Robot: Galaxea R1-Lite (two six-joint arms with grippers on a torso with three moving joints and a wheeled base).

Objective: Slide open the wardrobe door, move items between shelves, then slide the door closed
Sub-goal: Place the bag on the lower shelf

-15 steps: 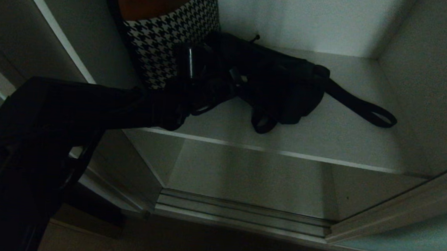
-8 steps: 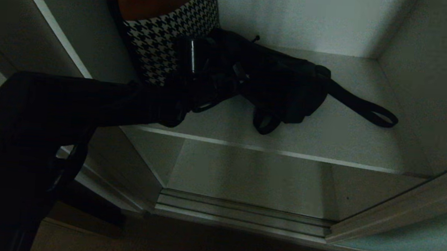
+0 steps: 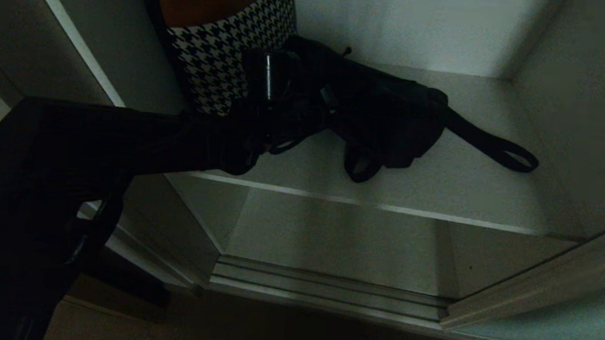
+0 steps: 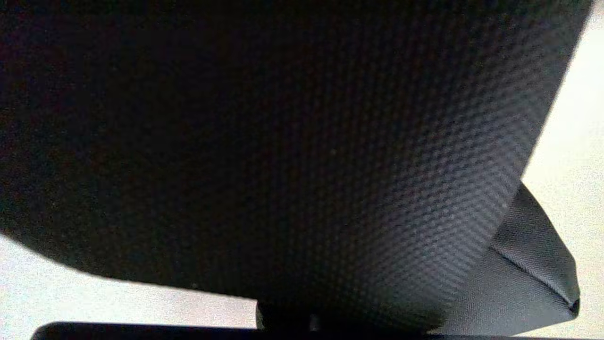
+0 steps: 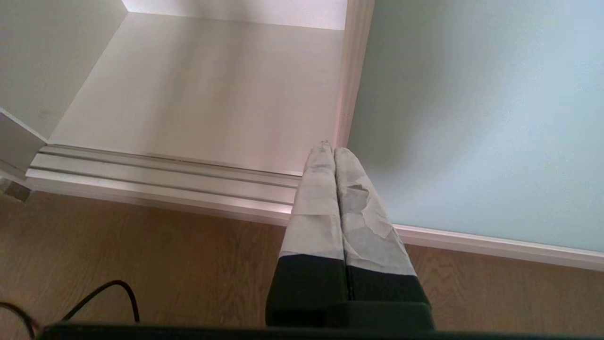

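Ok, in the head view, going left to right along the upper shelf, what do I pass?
Left arm's dark sleeve → houndstooth bag → left gripper at the black fabric bag → the bag's strap loop → bare upper shelf → wardrobe side wall.

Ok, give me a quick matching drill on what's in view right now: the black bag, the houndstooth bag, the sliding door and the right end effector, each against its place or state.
Things:
1. black bag
2. houndstooth bag
3. sliding wardrobe door
4. right end effector

Places or states:
A. shut, empty, low near the floor by the door's frame
B. slid aside, leaving the shelves open
C. at the upper shelf's left back, against the side wall
D. on the upper shelf, strap loop trailing right, left end effector at it

Pairs: 1-D, 2-C, 3-B, 4-A
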